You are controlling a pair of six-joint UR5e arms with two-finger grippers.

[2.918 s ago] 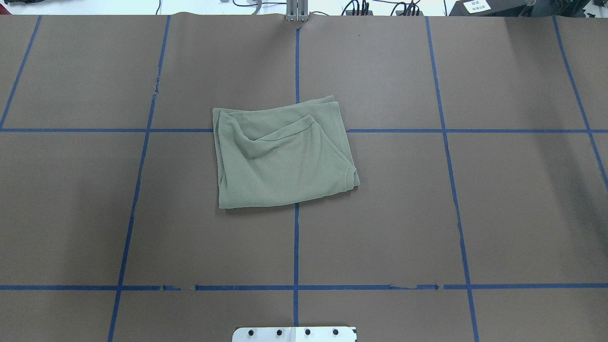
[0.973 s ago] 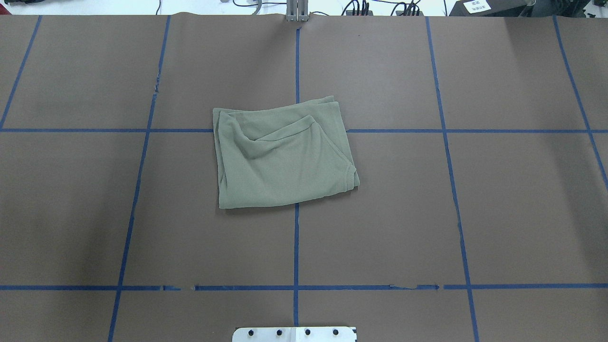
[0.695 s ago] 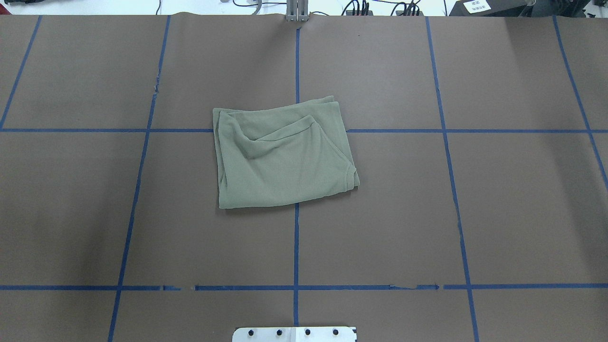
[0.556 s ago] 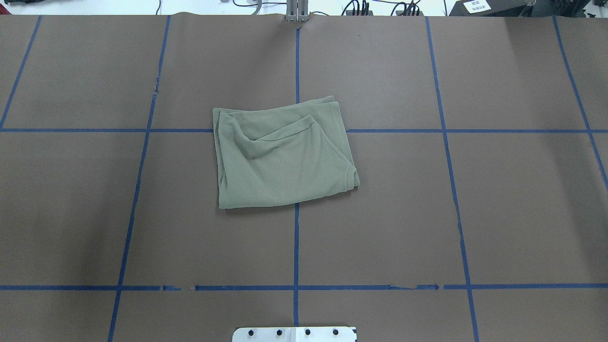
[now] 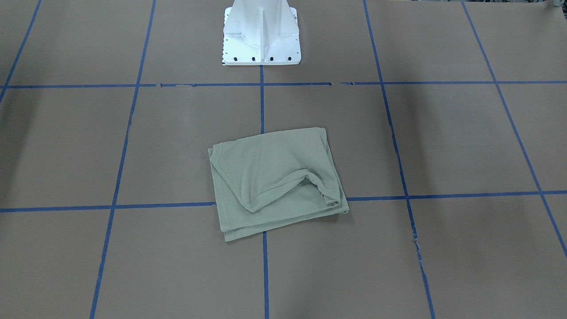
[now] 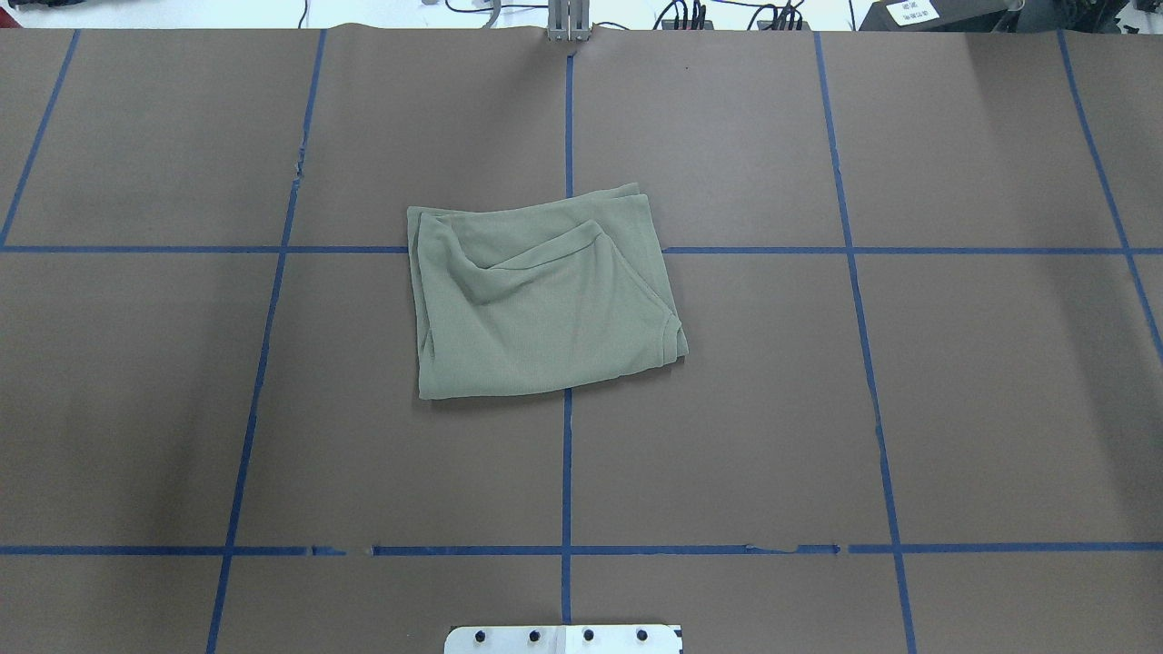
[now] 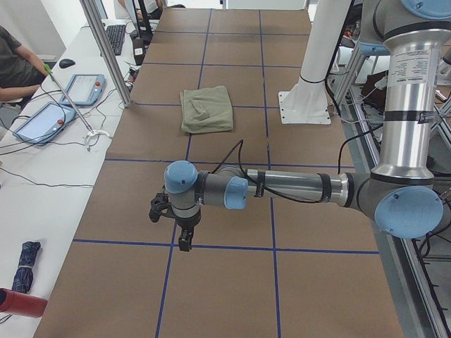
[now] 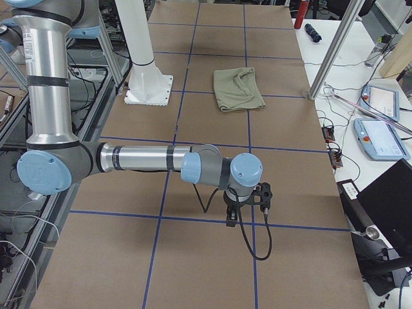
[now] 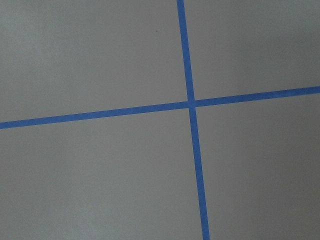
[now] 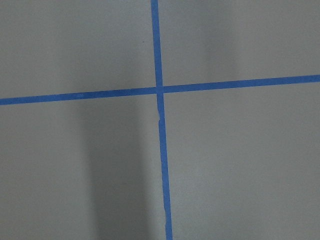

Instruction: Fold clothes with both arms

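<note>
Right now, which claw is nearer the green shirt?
Left, marginally. The left claw and right claw hang over matching tape crossings towards opposite table ends, both well clear of the shirt, which lies slightly more to the left claw's side of the centre tape line.

Light is even, diffuse and from overhead, and all views are bright. The tabletop point(image 6: 727, 436) reads matte brown in the exterior views; we log it paler and greyer in both wrist views. The right wrist view, looking down below the right fingers point(image 8: 230, 219), shows a broad, soft-edged dark band. The left fingers point(image 7: 184, 243) are in sharp focus. Faint, wide shadows lie toward the tabletop ends. The white desk point(image 7: 35, 204) beside the left fingers is nearly overexposed.
</note>
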